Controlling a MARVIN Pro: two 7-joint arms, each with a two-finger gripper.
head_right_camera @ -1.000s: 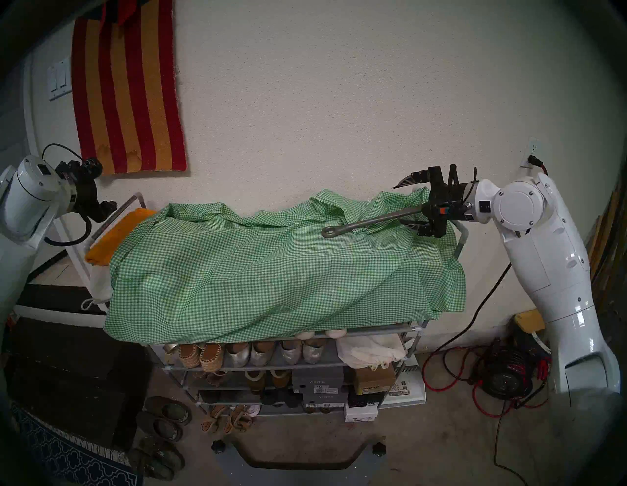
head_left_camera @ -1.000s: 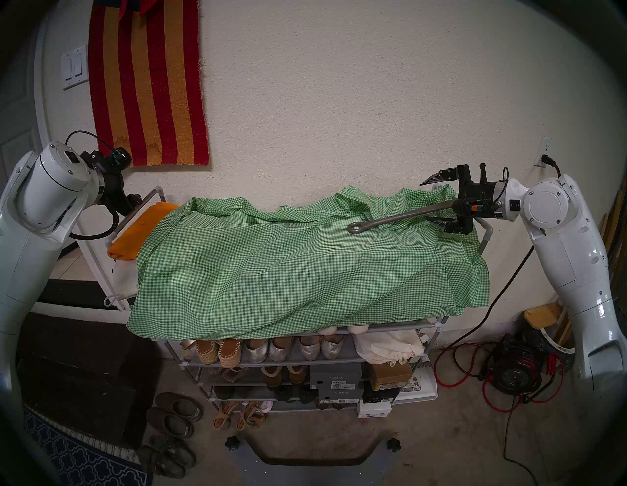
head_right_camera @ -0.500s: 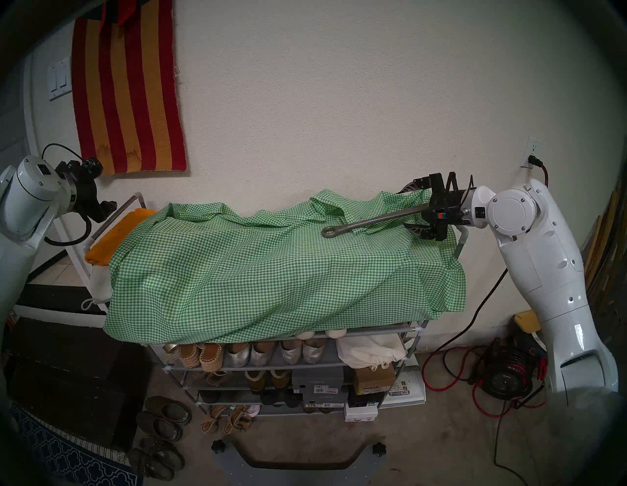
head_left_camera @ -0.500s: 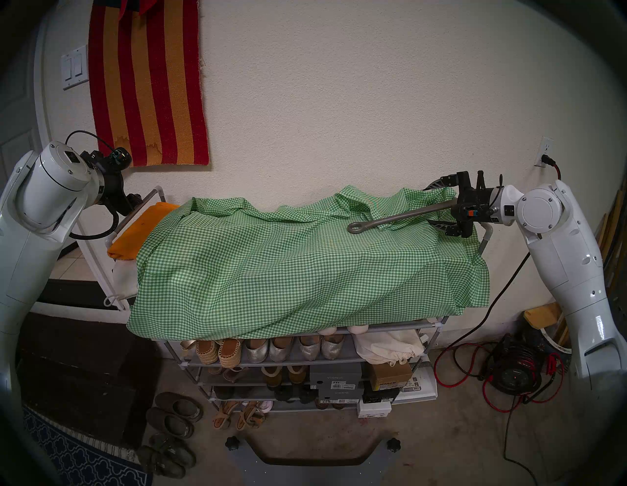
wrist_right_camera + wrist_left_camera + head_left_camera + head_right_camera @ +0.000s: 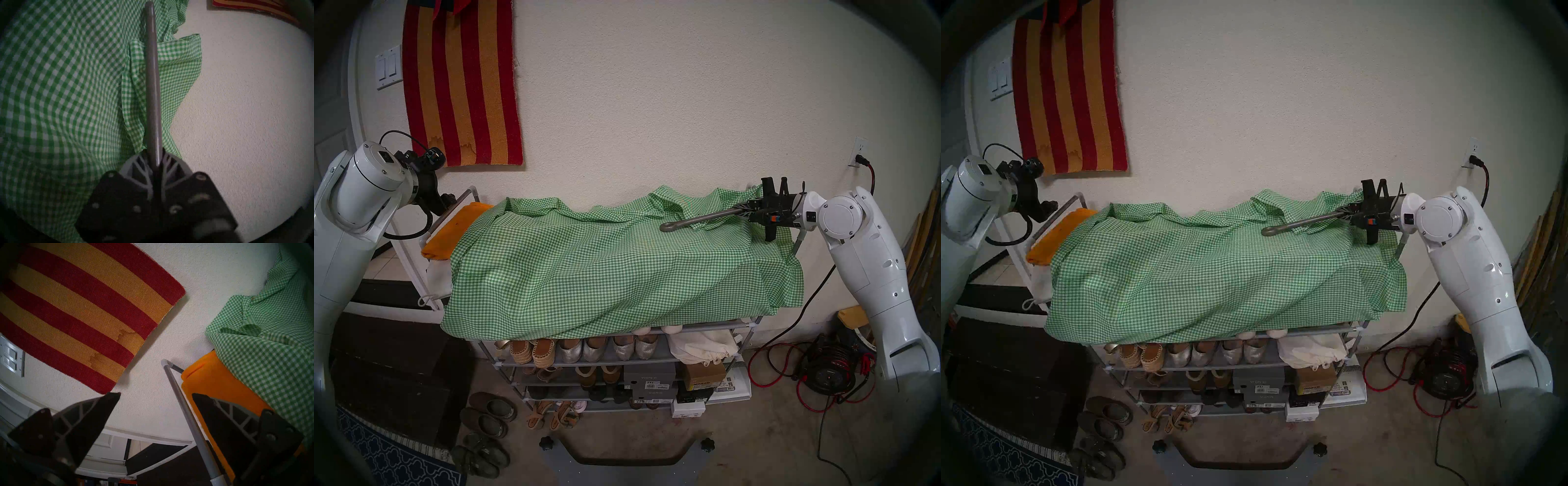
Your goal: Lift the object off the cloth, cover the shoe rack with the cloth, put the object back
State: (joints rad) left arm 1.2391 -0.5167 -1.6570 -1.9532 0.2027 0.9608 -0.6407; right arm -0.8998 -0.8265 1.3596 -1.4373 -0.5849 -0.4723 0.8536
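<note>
Home garage entryway, shoe rack [image 5: 714, 326], striped wall rug [image 5: 463, 85], concrete floor [image 5: 755, 441]

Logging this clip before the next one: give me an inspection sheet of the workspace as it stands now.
Surface: shoe rack, top draped with the cloth.
Job's things: metal bar lying on the cloth, ring end toward the middle.
Clutter: orange towel at the rack's left end; loose shoes on the floor.
Grippers: right gripper closed around the bar's end; left gripper open, empty, by the side rail.
Cables: red cord coiled on the floor, right.
Surroundings: striped rug on the wall.
</note>
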